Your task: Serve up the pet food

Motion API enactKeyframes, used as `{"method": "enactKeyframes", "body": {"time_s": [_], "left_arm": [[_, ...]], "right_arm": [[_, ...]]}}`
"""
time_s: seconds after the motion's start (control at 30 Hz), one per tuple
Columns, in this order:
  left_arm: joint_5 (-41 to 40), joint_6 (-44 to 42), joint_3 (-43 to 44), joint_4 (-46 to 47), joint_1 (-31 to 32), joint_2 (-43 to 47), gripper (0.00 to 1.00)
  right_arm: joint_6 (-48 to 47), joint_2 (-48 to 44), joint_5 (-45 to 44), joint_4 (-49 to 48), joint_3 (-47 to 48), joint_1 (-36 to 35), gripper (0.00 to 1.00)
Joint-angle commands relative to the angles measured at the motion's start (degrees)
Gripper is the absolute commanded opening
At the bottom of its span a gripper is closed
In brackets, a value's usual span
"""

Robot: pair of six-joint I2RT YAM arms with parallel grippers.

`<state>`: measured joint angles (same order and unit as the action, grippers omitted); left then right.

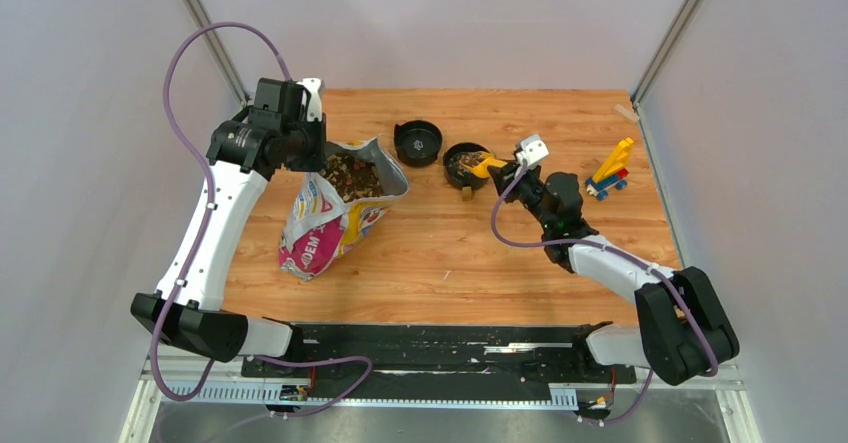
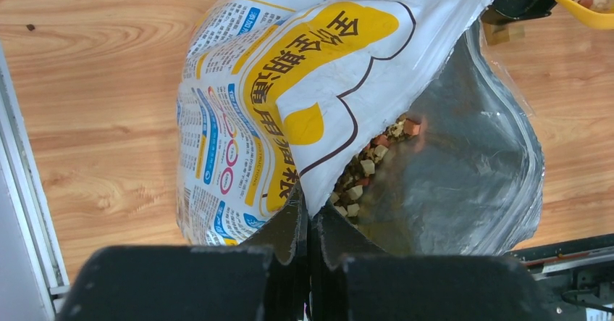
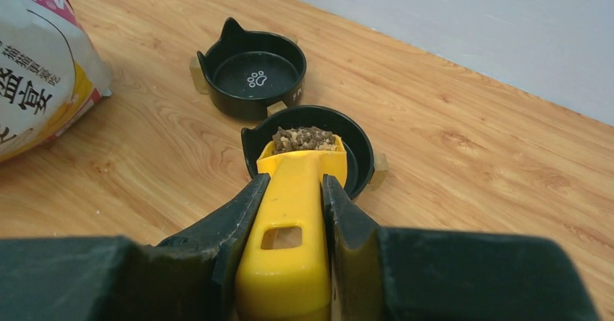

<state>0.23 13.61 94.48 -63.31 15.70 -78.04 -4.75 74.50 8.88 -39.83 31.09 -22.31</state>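
The pet food [image 1: 350, 175] fills the open mouth of the printed bag [image 1: 325, 225] at the table's left; it shows in the left wrist view [image 2: 369, 163] too. My left gripper [image 2: 310, 216] is shut on the bag's [image 2: 289, 82] rim, holding it open. My right gripper [image 3: 295, 190] is shut on the handle of the yellow scoop [image 3: 293, 227]. The scoop's head is heaped with pet food [image 3: 304, 139] and sits over a black bowl [image 3: 358, 154]. From above, scoop [image 1: 487, 164] and bowl [image 1: 462, 163] lie left of my right gripper [image 1: 512, 171].
A second black bowl [image 1: 417, 142] with a paw print [image 3: 255, 79] stands empty just left of the first. A stack of coloured toy blocks [image 1: 611, 174] is at the far right. A small tan piece [image 1: 626, 113] lies by the back right corner.
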Motion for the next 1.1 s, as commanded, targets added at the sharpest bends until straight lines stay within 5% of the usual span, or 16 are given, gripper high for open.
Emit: {"method": "enactKeyframes", "body": {"time_s": [0.0,0.83,1.07], "left_arm": [[2.22,0.13,0.95,9.43,-0.31,3.51,0.00],[3.05,-1.27,0.15,9.42,-0.94,2.71,0.00],[4.41,-1.41,-0.35,9.41,-0.94,2.84,0.00]], "right_arm": [[-3.90,0.13,-0.40,6.59,5.32,0.16,0.00],[-14.49,7.27,-12.14,38.08,28.63,-4.68,0.00],[-10.84,-0.19,-2.67,36.06,29.36,-4.77,0.00]]}}
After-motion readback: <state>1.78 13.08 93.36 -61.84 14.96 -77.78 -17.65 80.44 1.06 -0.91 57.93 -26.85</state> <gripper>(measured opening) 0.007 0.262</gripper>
